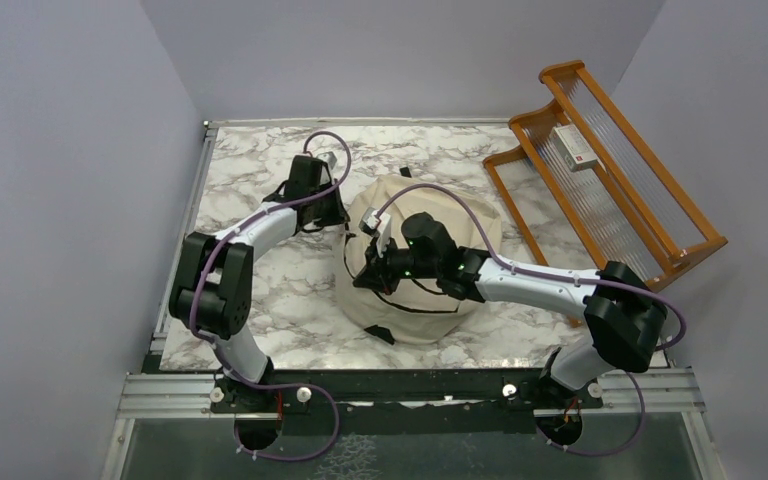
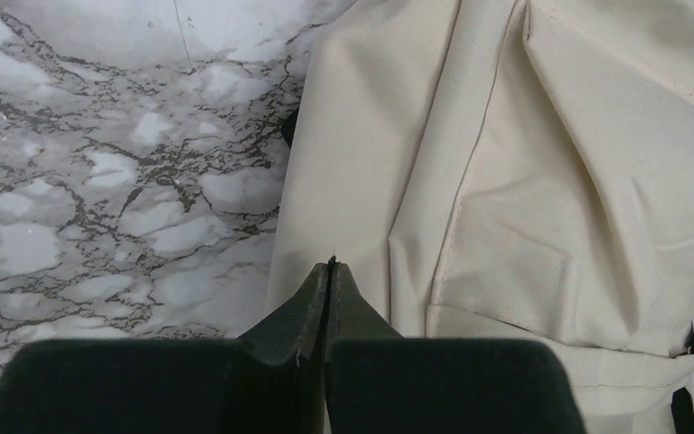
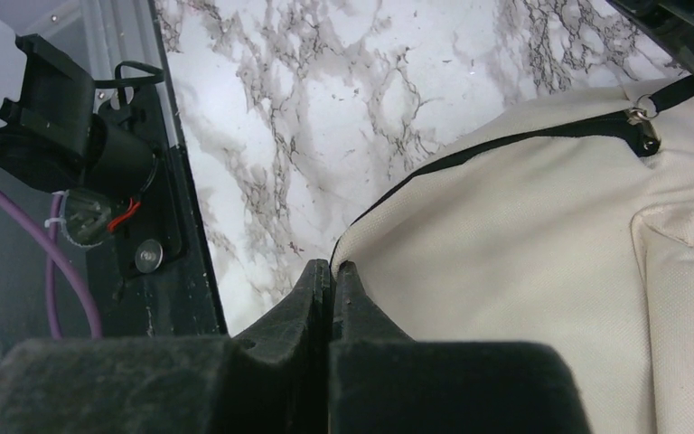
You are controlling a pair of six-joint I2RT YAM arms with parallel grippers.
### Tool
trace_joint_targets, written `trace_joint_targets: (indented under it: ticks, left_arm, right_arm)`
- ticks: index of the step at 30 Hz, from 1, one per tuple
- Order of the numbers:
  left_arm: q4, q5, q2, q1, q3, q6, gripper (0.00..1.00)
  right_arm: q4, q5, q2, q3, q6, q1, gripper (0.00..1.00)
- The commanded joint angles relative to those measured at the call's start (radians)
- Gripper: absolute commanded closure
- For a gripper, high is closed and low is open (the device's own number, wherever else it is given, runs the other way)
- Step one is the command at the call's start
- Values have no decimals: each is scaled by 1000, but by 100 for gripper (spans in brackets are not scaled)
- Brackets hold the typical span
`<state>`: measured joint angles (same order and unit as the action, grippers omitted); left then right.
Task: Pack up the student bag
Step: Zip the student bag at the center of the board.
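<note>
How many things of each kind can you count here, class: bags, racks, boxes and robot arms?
Bag: 1
Rack: 1
Box: 1, on the rack
Arms: 2, left arm and right arm
Total: 5

The left claw (image 2: 330, 271) is seen with its jaws pressed together, its tip set at the edge of the student bag (image 2: 551, 181). Creased cream fabric is spread to the right; the marbled counter (image 2: 99, 181) is shown to the left.
</note>
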<state>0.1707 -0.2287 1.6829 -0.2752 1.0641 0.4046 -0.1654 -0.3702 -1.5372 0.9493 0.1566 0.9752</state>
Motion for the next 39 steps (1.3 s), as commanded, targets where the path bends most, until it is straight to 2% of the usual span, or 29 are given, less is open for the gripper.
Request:
trace_joint_targets:
  ticks: [1,6,13,23,25,28,32,35,39]
  left_arm:
    - [-131,0,28,33,71,-29,100]
    - [-158,-55,8,42,118,-28,100]
    - [-126,-122,101,47,280,-62,100]
    - [-190,-193,199,47,319,-50,100]
    - [-188,-203,208,47,328,-47,100]
    - [-182,-199,169,53,323,-34,99]
    - [-173,-139,40,77,282,-5,73]
    - [-118,-61,-85,108,226,28,55]
    - [-36,30,-289,120,94,59,44]
  right_arm:
    - [-78,-99,30,-1,16,26,100]
    - [-139,-73,-2,23,19,26,100]
    - [-226,-142,-18,32,-7,26,100]
    - [-346,-161,-45,5,-8,26,100]
    - [-336,-130,-53,17,-8,26,98]
    - [-328,-50,-51,24,-7,26,90]
    - [-270,54,-79,77,-20,26,65]
    - [-205,69,-96,137,-50,25,60]
    - [-118,155,-52,155,-57,25,58]
